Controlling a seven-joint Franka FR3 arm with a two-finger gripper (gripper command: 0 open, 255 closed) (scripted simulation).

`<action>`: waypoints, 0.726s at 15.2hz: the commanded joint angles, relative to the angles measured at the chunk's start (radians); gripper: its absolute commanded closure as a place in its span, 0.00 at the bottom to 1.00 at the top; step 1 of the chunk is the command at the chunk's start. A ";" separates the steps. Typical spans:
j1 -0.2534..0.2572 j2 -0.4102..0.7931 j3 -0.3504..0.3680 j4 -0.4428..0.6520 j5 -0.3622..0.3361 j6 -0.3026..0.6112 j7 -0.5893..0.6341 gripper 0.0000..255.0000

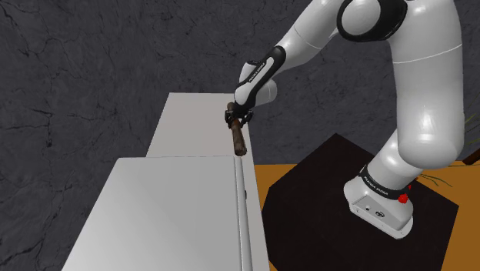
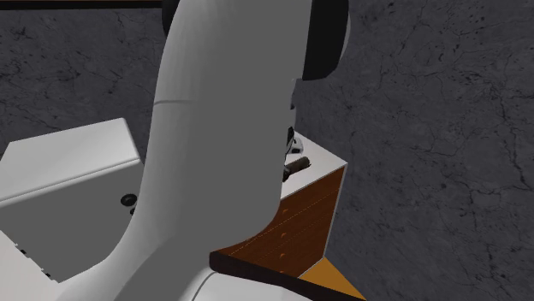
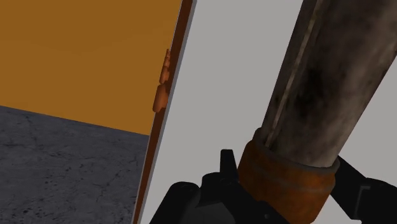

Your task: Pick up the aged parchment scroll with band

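Fingers (image 3: pixel 226 172): black pair of the gripper (image 1: pixel 237 118), clenched on the scroll. One finger sits to each side of its band, and both press against it in the wrist view.

Band (image 3: pixel 286 181): rust-orange collar round the middle part of the scroll, seated directly between the fingers. The grasp is around mid-length, not at an end.

Scroll (image 3: pixel 331 76): mottled grey-brown roll, stained and worn. Its long axis runs straight through between the fingers. In the shoulder view one part of the scroll (image 1: pixel 238 140) leads from the gripper toward that view's lower edge, close along the right margin of the white counter top (image 1: pixel 192 123). Its length lies on both sides of the grip. Whether it rests on the counter top or hangs clear of it cannot be told.

Judgement: the grasp looks made, and the lift is the step in hand. Even with the hold near the middle, a free end may droop or swing as the arm rises, so a slow, straight rise would suit.
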 commanded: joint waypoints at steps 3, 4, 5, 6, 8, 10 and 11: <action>0.004 -0.050 -0.006 -0.016 -0.004 -0.034 0.008 1.00; 0.005 -0.062 -0.008 -0.019 -0.006 -0.043 0.011 1.00; 0.007 -0.075 -0.010 -0.022 -0.007 -0.052 0.013 1.00; 0.008 -0.087 -0.011 -0.025 -0.009 -0.062 0.015 1.00; 0.010 -0.111 -0.015 -0.029 -0.012 -0.081 0.020 1.00; 0.011 -0.124 -0.016 -0.032 -0.014 -0.092 0.023 1.00; 0.011 -0.124 -0.016 -0.032 -0.014 -0.092 0.023 1.00</action>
